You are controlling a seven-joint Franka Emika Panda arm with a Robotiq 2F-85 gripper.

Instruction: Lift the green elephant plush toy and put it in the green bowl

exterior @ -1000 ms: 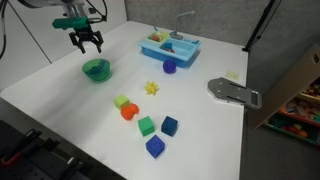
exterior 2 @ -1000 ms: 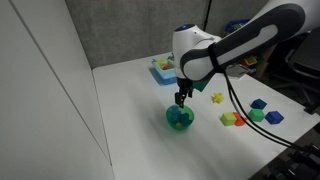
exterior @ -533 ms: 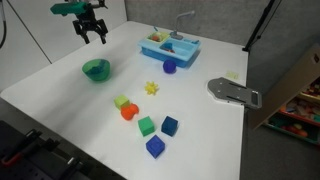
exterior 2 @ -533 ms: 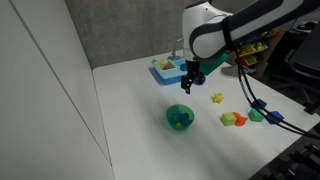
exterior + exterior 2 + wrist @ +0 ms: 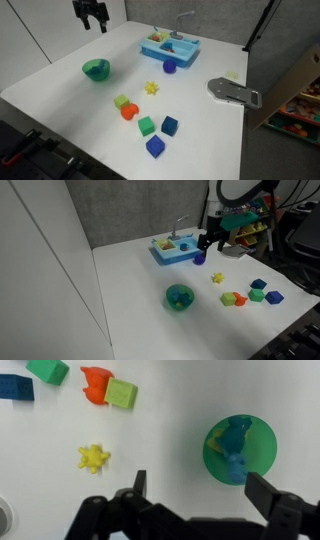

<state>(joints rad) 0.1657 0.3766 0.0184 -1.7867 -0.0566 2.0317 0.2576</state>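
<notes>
The green bowl (image 5: 105, 76) stands on the white table, and it shows in both exterior views (image 5: 170, 303). The green elephant plush toy (image 5: 95, 68) lies inside it as a small teal lump, also seen in an exterior view (image 5: 181, 297). In the wrist view the toy (image 5: 236, 438) lies in the bowl (image 5: 213, 455) far below. My gripper (image 5: 200, 492) is open and empty, high above the table and well apart from the bowl (image 5: 92, 16) (image 5: 204, 247).
A yellow star (image 5: 152, 88) lies mid-table. A yellow-green block (image 5: 121, 102), an orange piece (image 5: 128, 112), a green cube (image 5: 146, 125) and two blue cubes (image 5: 169, 125) sit nearer the front. A blue tray (image 5: 168, 47) and a grey device (image 5: 233, 92) stand further off.
My gripper has risen from just above the bowl and moved away toward the back of the table, staying open. The toy stays in the bowl.
</notes>
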